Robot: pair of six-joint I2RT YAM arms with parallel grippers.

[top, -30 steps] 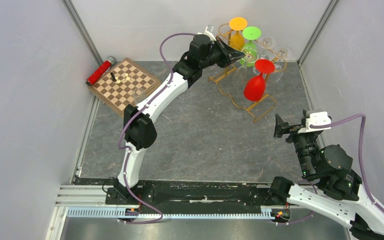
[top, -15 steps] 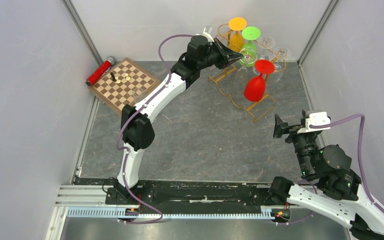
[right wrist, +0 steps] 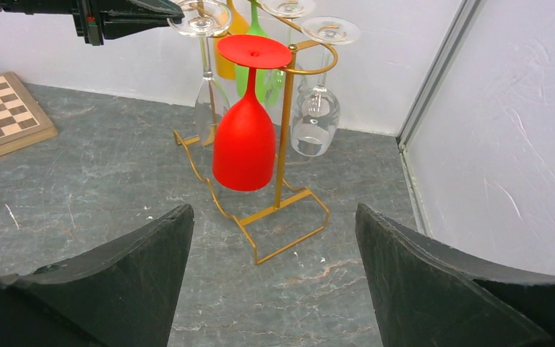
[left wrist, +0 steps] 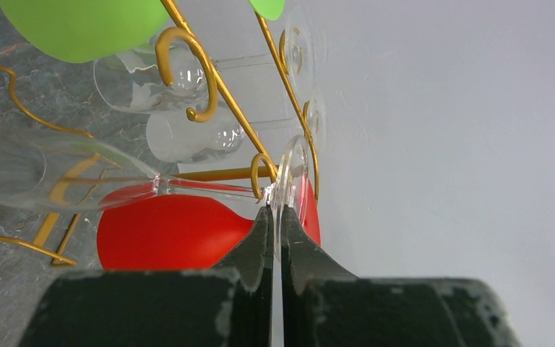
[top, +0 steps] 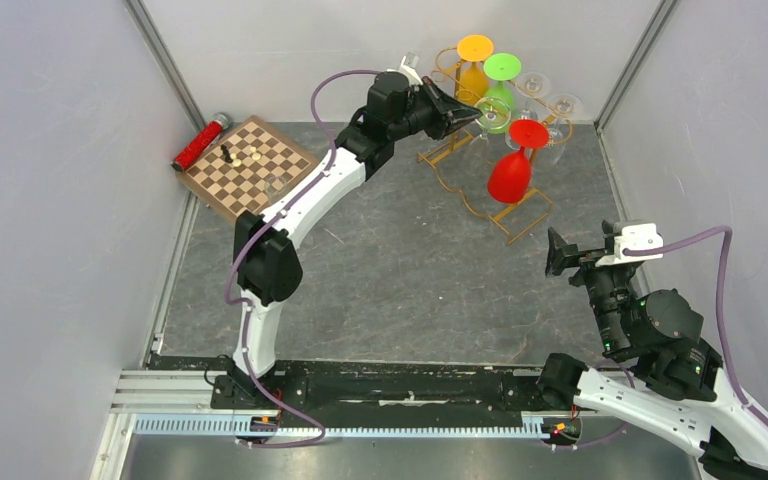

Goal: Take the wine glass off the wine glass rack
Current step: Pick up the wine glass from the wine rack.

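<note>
– Looking at the room first: what is the table (top: 400, 280) like?
– Dark grey and mottled like stone, with pale scuffs. Plain light walls (top: 50, 200) close it in on three sides, with metal posts (top: 165, 60) in the far corners. A slotted rail (top: 360, 425) runs along the near edge by the arm bases.
– What lies on it?
– A chessboard (top: 250, 165) sits at far left with a few pieces (top: 227, 152) on it. A red can (top: 200, 142) lies just beside it, near the left wall. The rack (top: 516, 212) stands at the far right, near the back wall.
– And the glass?
– The clear glass (left wrist: 43, 170) hangs upside down on the rack's left side with its stem in a gold hook (left wrist: 260, 173), next to a red glass (top: 510, 175). An orange glass (top: 475, 50) and a green glass (top: 503, 67) hang behind.
– The left gripper?
– The left gripper (left wrist: 276, 217) is pinched tight on the rim of the clear glass's foot, fingers nearly meeting, high above the table.
– The right gripper?
– The right gripper (top: 554, 253) has its fingers spread wide and holds nothing. It is at the table's right, well apart from the rack and facing it.
</note>
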